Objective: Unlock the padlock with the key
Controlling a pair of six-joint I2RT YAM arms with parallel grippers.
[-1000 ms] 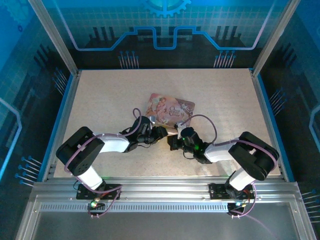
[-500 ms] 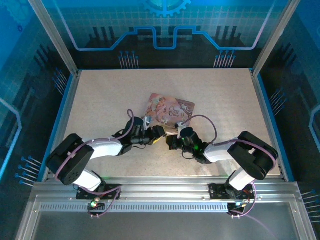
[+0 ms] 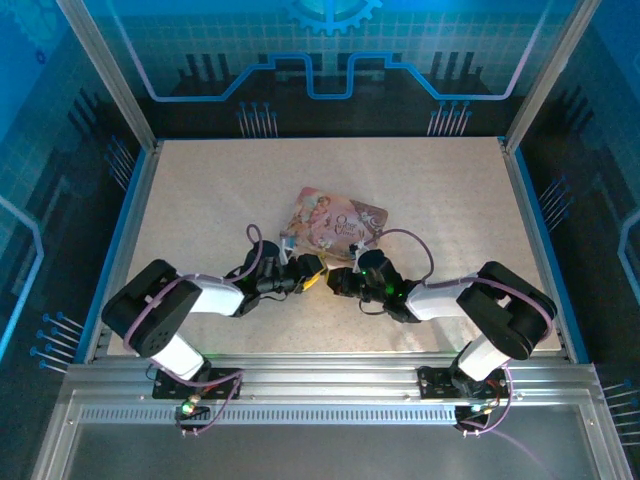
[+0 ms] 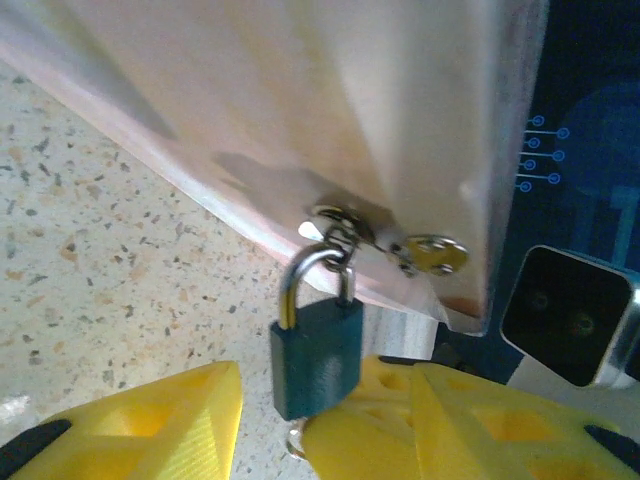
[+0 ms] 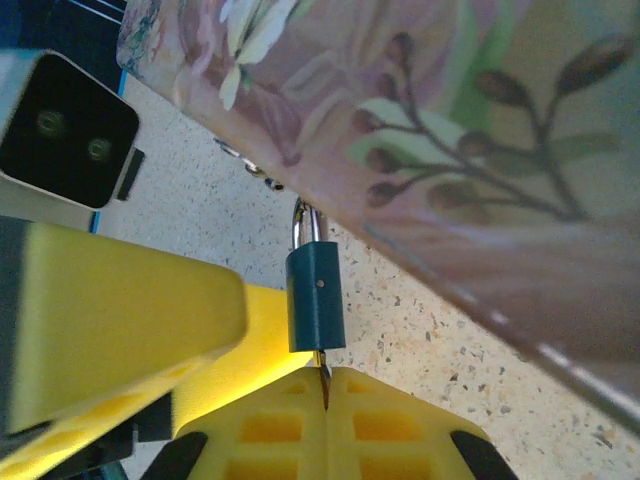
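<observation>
At the near edge of the tin (image 3: 335, 222), the padlock (image 4: 317, 355) hangs from its hasp (image 4: 345, 215), the right end effector (image 5: 327, 385) clenched on the key (image 5: 323, 375) just under it, the left end effector (image 4: 305, 400) released, fingers spread either side.

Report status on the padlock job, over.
Right gripper shut on the key, tip at the underside of the padlock. Left gripper open, astride the padlock body. Shackle closed through the hasp of the pink tin. No obstruction seen.
</observation>
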